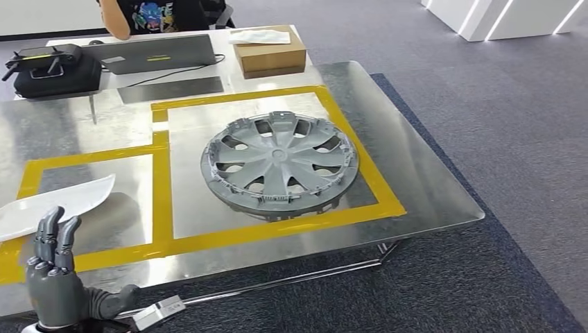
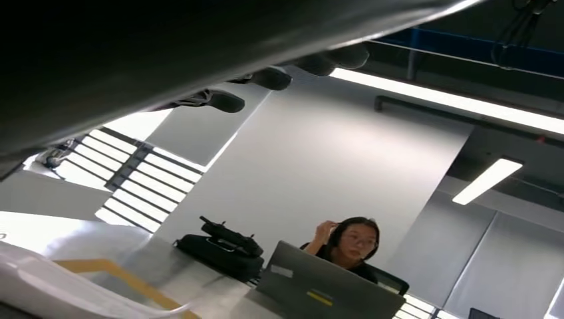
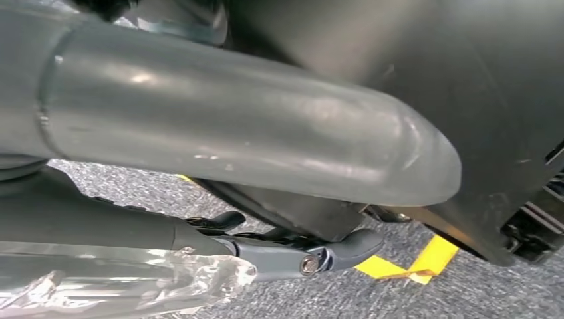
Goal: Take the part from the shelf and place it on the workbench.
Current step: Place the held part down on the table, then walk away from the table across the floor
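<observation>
Head view looks down on a shiny metal workbench (image 1: 416, 187) marked out with yellow tape (image 1: 161, 182) into rectangles. In the larger taped rectangle lies a grey wheel cover (image 1: 279, 165), flat on the surface, well clear of the tape on the left and reaching the strip on the right. Over at the lower left, the left hand (image 1: 57, 277) is up at the bench's near edge, fingers (image 1: 67, 232) pointing upward and close together, thumb stuck out to the side. A white curved part (image 1: 59, 204) sits right at those fingertips, lying over the smaller taped rectangle; whether the hand grips it or only touches it, I cannot tell. The left wrist view catches the underside of that pale part (image 2: 60, 286) low over the tape. Right wrist view: the right hand (image 3: 286, 249) hangs over grey carpet (image 3: 465, 292), dark fingers fairly straight, a large dark part seen between them and the thumb. At the far end of the bench: a laptop (image 1: 156, 52), a cardboard box (image 1: 270, 50), a black case (image 1: 52, 69), and a person (image 1: 163, 14) seated behind
</observation>
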Tool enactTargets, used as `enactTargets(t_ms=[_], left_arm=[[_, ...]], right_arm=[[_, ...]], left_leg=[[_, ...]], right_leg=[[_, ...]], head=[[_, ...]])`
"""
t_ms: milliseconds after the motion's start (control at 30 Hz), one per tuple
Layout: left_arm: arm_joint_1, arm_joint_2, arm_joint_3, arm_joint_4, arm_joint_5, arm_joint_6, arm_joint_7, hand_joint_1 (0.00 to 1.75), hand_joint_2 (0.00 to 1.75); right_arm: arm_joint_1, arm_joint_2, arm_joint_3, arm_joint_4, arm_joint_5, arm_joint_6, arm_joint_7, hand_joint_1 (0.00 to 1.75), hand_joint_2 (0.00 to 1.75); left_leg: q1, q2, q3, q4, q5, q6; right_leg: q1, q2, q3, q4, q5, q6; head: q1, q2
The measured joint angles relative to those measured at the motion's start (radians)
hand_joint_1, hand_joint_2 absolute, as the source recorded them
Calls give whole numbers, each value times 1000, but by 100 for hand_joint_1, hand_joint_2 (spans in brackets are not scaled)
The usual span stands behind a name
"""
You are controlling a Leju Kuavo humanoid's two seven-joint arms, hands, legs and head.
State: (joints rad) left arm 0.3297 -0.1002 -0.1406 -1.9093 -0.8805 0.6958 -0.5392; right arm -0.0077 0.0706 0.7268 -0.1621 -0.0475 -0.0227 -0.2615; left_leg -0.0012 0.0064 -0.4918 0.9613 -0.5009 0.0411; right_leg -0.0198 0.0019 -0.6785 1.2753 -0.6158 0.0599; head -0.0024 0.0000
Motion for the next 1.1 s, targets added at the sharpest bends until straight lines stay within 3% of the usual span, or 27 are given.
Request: enactTargets(t_ms=[33, 133, 200, 267, 333, 367, 433, 467, 500, 533, 567, 633, 700, 733, 800, 833, 867, 933, 967, 1000, 1033, 1067, 1100], left_arm=[[3, -4, 0, 3, 10, 0, -2, 0, 0], [10, -16, -1, 9, 34, 0, -10, 0, 0], [14, -23, -3, 12, 47, 0, -15, 0, 0], [19, -31, -5, 16, 59, 0, -18, 0, 0], [26, -41, -5, 19, 69, 0, -19, 0, 0], [29, -46, -5, 19, 74, 0, -20, 0, 0], [35, -55, -5, 20, 89, 0, -27, 0, 0], [39, -60, -5, 21, 98, 0, -33, 0, 0], [42, -65, -4, 22, 107, 0, -39, 0, 0], [45, -69, -4, 23, 114, 0, -45, 0, 0], [46, -73, -3, 24, 119, 0, -49, 0, 0], [47, -81, -1, 24, 124, 0, -53, 0, 0], [48, -88, 0, 24, 128, 1, -56, 0, 0], [49, -90, 1, 24, 131, 1, -58, 0, 0], [51, -95, 4, 25, 135, 1, -63, 0, 0], [51, -98, 5, 25, 137, 1, -66, 0, 0], [52, -102, 6, 25, 137, 2, -67, 0, 0], [54, -107, 8, 27, 143, 2, -68, 0, 0], [55, -108, 9, 28, 148, 2, -68, 0, 0], [56, -108, 9, 30, 153, 2, -68, 0, 0], [56, -109, 9, 32, 157, 2, -68, 0, 0], [56, -109, 10, 34, 159, 2, -68, 0, 0], [56, -109, 10, 35, 161, 2, -68, 0, 0]], right_arm=[[0, 0, 0, 0, -2, 0, 0, 0, 0], [-1, 2, 0, 0, -3, 0, 0, 0, 0], [-3, 5, 0, 0, -3, -2, 1, 0, 0], [-3, 8, 0, 0, -3, -3, 1, 0, 0], [-3, 9, 0, 0, -3, -3, 1, 0, 0], [-2, 10, 0, 0, -3, -3, 0, 0, 0], [-1, 10, 0, 0, -3, -3, -2, 0, 0], [0, 9, 0, 0, -3, -3, -3, 0, 0], [1, 9, 0, 0, -3, -3, -5, 0, 0], [2, 9, 0, 0, -3, -3, -8, 0, 0], [3, 9, 0, 0, -3, -3, -10, 0, 0], [3, 10, 0, 0, -3, -3, -14, 0, 0], [4, 11, 0, 0, -4, -3, -14, 0, 0], [4, 11, 0, 0, -4, -3, -15, 0, 0], [5, 10, 0, 0, -4, -3, -15, 0, 0], [5, 10, -1, 0, -4, -3, -15, 0, 0], [5, 9, -1, 0, -4, -3, -15, 0, 0], [5, 8, -1, 0, -4, -4, -16, 0, 0], [4, 8, -1, 0, -4, -5, -16, 0, 0], [4, 8, -2, 0, -4, -6, -16, 0, 0], [5, 7, -2, 0, -4, -6, -16, 0, 0], [5, 6, -2, 0, -4, -7, -16, 0, 0], [6, 5, -2, 0, -4, -7, -16, 0, 0]], left_leg=[[1, 0, 0, 1, 1, -2], [5, -2, -5, 12, -2, -15], [2, -4, -14, 23, -2, -28], [1, -5, -21, 30, 1, -40], [4, -5, -32, 51, -24, -50], [5, -5, -47, 87, -56, -54], [7, -5, -95, 208, -136, -60], [7, -4, -116, 267, -165, -60], [7, -5, -123, 301, -173, -58], [7, -5, -113, 298, -161, -53], [6, -5, -83, 257, -133, -46], [-2, -4, 7, 115, -81, -23], [-11, -2, 63, 17, -64, -11], [-15, -2, 69, 0, -64, -9], [-17, 2, 60, -9, -45, -6], [-15, 5, 52, -14, -32, 0], [-12, 9, 42, -19, -19, 5], [-9, 18, 13, -21, 5, 11], [-9, 24, -2, -20, 15, 11], [-10, 31, -17, -19, 26, 10], [-9, 38, -31, -16, 35, 8], [-9, 46, -45, -12, 43, 6], [-8, 54, -57, -6, 49, 2]], right_leg=[[-1, -1, 13, -14, 18, 3], [-6, -1, 123, -203, 98, 8], [-5, 3, 158, -266, 102, 0], [-4, 6, 152, -269, 104, -16], [-5, 5, 143, -270, 111, -33], [-5, 3, 137, -271, 116, -42], [-1, -1, 120, -271, 127, -55], [3, -4, 110, -270, 133, -59], [7, -5, 100, -270, 140, -61], [11, -6, 90, -269, 148, -62], [15, -6, 82, -269, 155, -62], [22, -5, 69, -269, 170, -60], [23, -6, 62, -270, 185, -52], [21, -7, 61, -272, 193, -45], [17, -6, 57, -274, 203, -32], [17, -5, 50, -265, 188, -27], [16, -4, 38, -240, 156, -23], [14, -3, 4, -130, 53, -14], [12, -3, -7, -65, 16, -9], [10, -3, -10, -16, 2, -4], [8, -4, 2, 2, 15, 0], [6, -6, 32, -15, 43, 3], [3, -15, 79, -68, 72, 6]], head=[[0, 0], [2, 0], [2, 0], [0, 0], [-2, 0], [-3, 0], [-5, 0], [-5, 0], [-5, 0], [-5, 0], [-5, 0], [-5, 0], [-4, 0], [-4, 0], [-6, 0], [-6, 0], [-4, 0], [1, 0], [3, 0], [4, 0], [4, 0], [5, 0], [5, 0]])
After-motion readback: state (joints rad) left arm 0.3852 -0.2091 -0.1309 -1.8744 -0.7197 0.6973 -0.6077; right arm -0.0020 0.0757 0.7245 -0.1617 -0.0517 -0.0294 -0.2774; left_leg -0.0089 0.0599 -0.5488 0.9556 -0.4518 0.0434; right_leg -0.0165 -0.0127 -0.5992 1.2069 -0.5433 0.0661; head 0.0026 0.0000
